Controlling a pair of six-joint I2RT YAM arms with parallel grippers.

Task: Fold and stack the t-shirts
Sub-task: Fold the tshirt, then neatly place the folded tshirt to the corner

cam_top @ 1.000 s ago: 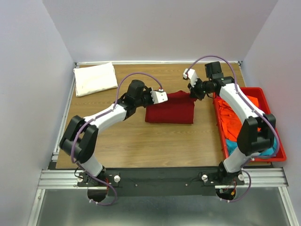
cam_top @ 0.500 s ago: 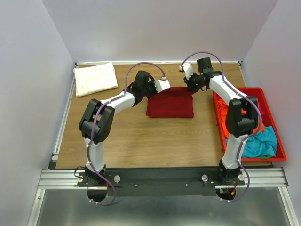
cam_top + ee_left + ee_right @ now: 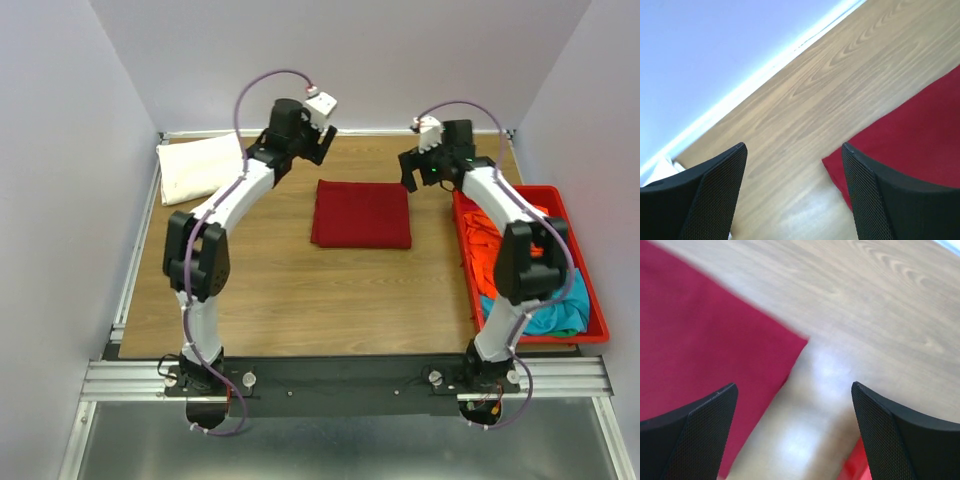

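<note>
We see a table [image 3: 280, 290] of wood with clear grain, smooth and a little shiny where the light falls. The dark red t-shirt [image 3: 362, 214] is soft, matt cloth, and the white t-shirt [image 3: 200, 167] too. The red bin [image 3: 598, 325] looks like glossy plastic. The fingers [image 3: 715, 195] of the left gripper [image 3: 794, 147] are matt black with a fine mesh texture. The rail [image 3: 340, 378] is bare metal.

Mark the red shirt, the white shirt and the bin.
red shirt [image 3: 362, 213], top view, middle of the folded cloth
white shirt [image 3: 200, 168], top view, its middle
bin [image 3: 596, 300], top view, right rim
</note>
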